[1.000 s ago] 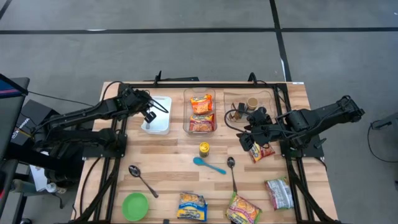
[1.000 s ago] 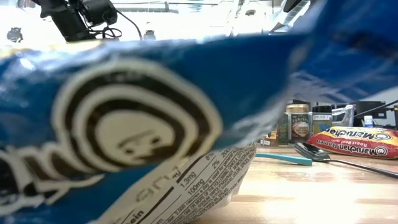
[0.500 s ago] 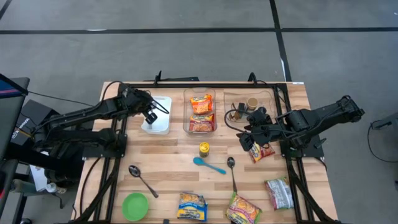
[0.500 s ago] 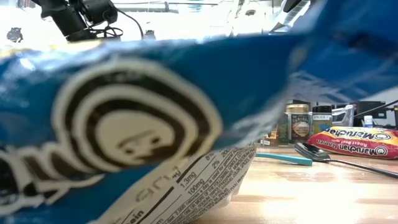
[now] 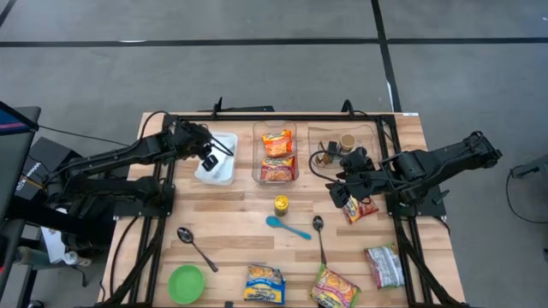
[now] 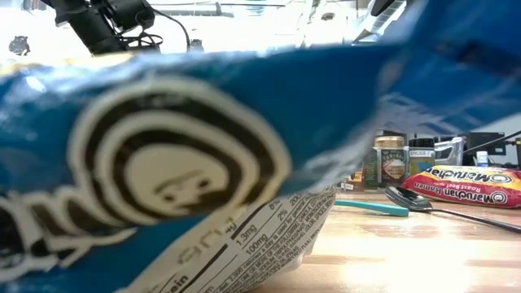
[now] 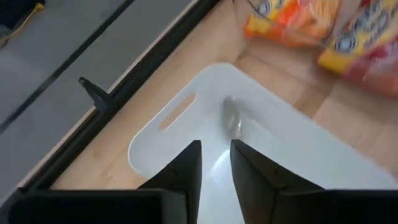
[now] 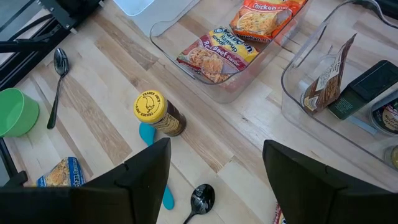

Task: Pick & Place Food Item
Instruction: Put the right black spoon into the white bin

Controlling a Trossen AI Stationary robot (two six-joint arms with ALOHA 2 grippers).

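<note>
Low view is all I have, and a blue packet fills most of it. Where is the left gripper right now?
Observer: The left gripper is above the white tray, at the far left of the table.
Operator: Is it holding anything?
Observer: No. Its jaws are slightly apart with nothing between them. A small grey item, probably a spoon, lies in the tray.
Operator: And the right gripper?
Observer: The right gripper is open and empty. It hovers over the table next to a red noodle packet.
</note>
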